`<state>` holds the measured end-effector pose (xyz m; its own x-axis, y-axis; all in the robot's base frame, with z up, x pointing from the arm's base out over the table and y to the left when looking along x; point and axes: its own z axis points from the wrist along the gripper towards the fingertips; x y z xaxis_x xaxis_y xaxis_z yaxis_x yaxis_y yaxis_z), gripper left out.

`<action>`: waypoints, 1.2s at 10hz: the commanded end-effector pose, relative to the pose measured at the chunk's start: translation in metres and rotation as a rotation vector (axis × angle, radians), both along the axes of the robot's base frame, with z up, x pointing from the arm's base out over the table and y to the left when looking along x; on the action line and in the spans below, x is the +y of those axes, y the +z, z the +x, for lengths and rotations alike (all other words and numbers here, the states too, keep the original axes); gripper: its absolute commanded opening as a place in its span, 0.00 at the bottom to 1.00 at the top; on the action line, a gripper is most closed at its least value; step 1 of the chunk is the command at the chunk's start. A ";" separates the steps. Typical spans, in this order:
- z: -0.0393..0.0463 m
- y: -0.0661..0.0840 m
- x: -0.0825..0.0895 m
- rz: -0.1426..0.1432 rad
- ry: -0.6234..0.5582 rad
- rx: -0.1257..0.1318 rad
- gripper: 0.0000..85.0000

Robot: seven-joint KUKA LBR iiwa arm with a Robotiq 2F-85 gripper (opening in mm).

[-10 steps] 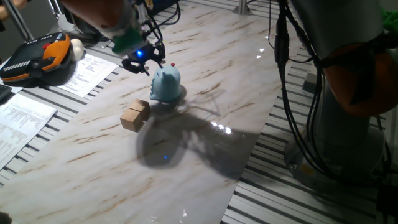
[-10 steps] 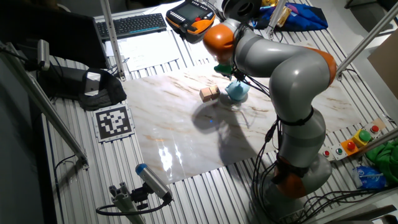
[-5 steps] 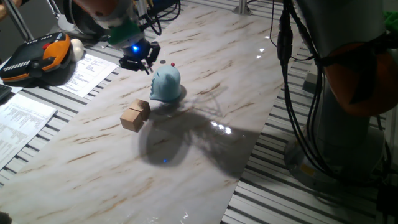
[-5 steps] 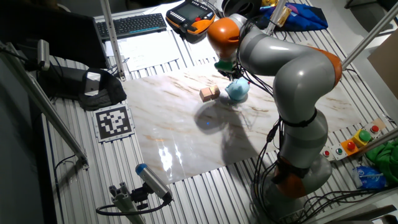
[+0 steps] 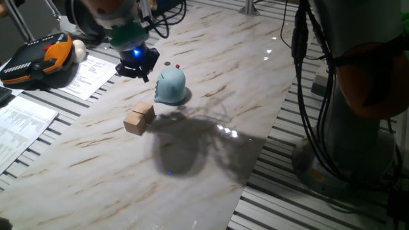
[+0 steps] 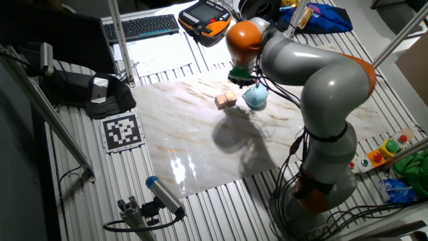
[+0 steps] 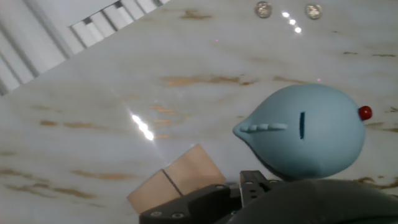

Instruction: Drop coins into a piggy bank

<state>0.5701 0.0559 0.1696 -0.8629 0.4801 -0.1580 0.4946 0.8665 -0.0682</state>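
In one fixed view we locate the piggy bank (image 5: pixel 170 87) upright on the marble counter (image 5: pixel 211 134), with the pincer (image 5: pixel 137 68) hanging above the counter just beside it, on the side away from the arm's base. Near the bank's top, on the counter behind it, we note a small dark disc (image 5: pixel 167 64); we cannot tell from this view whether it is a coin. The wooden cubes (image 5: pixel 138 119) lie near the bank, apart from it. We cannot tell here whether the pincer is released or clenched, nor whether it carries anything. In the other fixed view the arm (image 6: pixel 314 73) reaches over the counter and the pincer sits close above and beside the bank (image 6: pixel 255 98), with the cubes (image 6: pixel 225 100) just beside; the fingers are too small to read. In the hand view we look down on the bank (image 7: pixel 305 130), whose slot (image 7: pixel 301 126) faces up and is unobstructed. Two silvery coins (image 7: pixel 263 9) lie flat on the counter well apart from the bank, near the frame's top edge. The dark fingers (image 7: pixel 205 200) show at the bottom edge with nothing visible between them, though their tips are hidden, so the pincer's state stays undetermined. We judge the task far from complete: at least two coins remain on the counter, and picking up and dropping each is still left.
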 end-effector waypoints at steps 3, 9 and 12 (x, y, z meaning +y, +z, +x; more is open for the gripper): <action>-0.0057 -0.001 0.013 0.056 0.101 0.013 0.00; -0.0168 0.005 0.017 0.088 0.214 0.036 0.00; -0.0246 0.008 0.019 0.136 0.260 0.047 0.00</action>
<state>0.5453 0.0748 0.1777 -0.9651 0.2535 -0.0653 0.2515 0.9671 0.0381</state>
